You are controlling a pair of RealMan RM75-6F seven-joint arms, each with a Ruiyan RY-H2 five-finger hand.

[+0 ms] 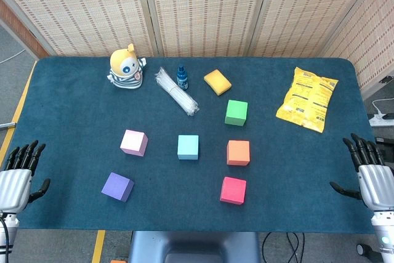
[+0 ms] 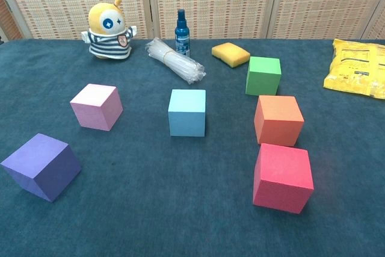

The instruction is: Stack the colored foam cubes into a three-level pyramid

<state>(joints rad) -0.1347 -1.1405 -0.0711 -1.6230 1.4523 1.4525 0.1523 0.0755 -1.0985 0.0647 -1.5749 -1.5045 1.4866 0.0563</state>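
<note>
Several foam cubes lie apart on the blue table, none stacked: pink, purple, light blue, green, orange and red. My left hand hovers at the table's left edge, fingers spread, holding nothing. My right hand hovers at the right edge, also spread and empty. Neither hand shows in the chest view.
Along the back sit a yellow plush toy, a clear plastic bundle, a small blue spray bottle, a yellow sponge and a yellow snack bag. A wicker screen stands behind the table.
</note>
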